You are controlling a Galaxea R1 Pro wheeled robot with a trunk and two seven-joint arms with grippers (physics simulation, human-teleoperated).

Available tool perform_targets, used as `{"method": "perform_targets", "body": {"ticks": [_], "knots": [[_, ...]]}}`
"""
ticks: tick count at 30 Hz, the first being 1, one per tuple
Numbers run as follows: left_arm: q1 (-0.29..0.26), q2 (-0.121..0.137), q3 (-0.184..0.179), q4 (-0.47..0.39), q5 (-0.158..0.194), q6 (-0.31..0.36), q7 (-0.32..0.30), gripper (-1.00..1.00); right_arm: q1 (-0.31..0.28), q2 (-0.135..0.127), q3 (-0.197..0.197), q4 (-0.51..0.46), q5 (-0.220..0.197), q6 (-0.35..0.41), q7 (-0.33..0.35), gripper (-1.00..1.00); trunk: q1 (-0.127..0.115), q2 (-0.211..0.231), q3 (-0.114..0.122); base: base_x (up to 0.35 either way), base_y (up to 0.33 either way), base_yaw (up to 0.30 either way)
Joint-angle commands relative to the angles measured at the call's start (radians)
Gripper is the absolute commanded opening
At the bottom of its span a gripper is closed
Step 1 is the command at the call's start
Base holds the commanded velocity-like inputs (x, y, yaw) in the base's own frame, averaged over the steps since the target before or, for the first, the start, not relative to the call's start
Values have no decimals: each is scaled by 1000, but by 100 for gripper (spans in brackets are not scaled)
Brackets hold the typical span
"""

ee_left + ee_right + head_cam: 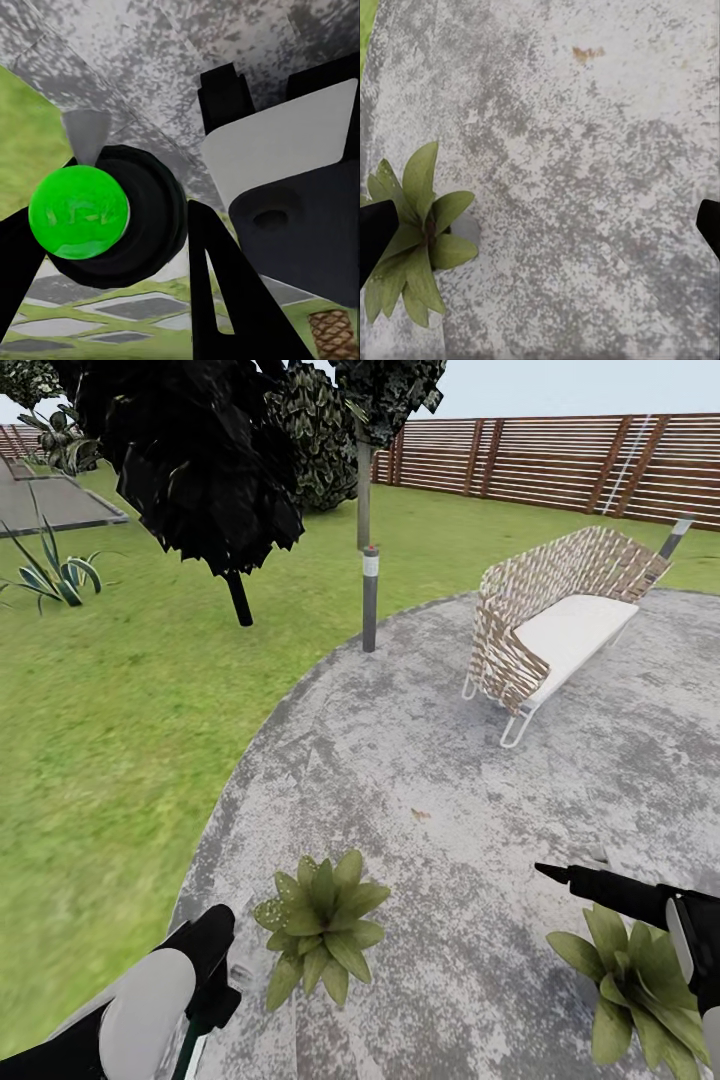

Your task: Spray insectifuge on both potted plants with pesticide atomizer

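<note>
The pesticide atomizer (pixel 79 212) sits end-on between the black fingers of my left gripper (pixel 112 247), which is shut on it; its bright green body and pale grey nozzle face the camera. In the head view my left gripper (pixel 213 1000) is at the bottom left, with a slim green-and-white piece of the atomizer (pixel 193 1050) below it. One potted plant (pixel 322 922) stands just right of that gripper on the concrete pad. The second potted plant (pixel 640 982) sits under my right gripper (pixel 560 878), which is open. The right wrist view looks down at a potted plant (pixel 416 232) beside one fingertip.
A woven bench (pixel 550 625) with a white cushion stands at the back right of the round concrete pad (pixel 430 760). A short lamp post (pixel 370 600) stands at the pad's far edge and a dark tree on the grass beyond it. Grass (pixel 100 760) lies to the left, and a wooden fence (pixel 560 460) runs behind.
</note>
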Motion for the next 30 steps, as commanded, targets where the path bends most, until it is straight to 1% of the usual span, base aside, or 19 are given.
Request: {"method": "perform_targets", "body": {"ticks": [1, 10, 15, 22, 25, 30], "knots": [[0, -2, 5, -2, -11, 10, -10, -100, -1, 1, -3, -1, 10, 5, 9, 100, 0, 0, -1, 0, 0, 0], [0, -4, 4, 5, -11, 17, -15, -100, -1, 1, -3, -1, 11, 6, 9, 100, 0, 0, -14, 0, 0, 0], [0, -5, 4, 5, -10, 16, -48, -100, -1, 1, -3, -1, 11, 6, 9, 100, 0, 0, -22, 0, 0, 0], [0, -5, 7, 20, -10, 7, -55, -100, -1, 1, -3, -1, 11, 6, 9, 100, 0, 0, -33, 0, 0, 0], [0, -5, 7, 45, -10, 3, -54, -100, -1, 1, -2, -1, 12, 6, 9, 100, 0, 0, -34, 0, 0, 0], [0, -5, 5, 50, -8, 2, -55, -100, -1, 1, -1, 0, 23, 7, 9, 100, 0, 0, -35, 37, 0, 0]]}}
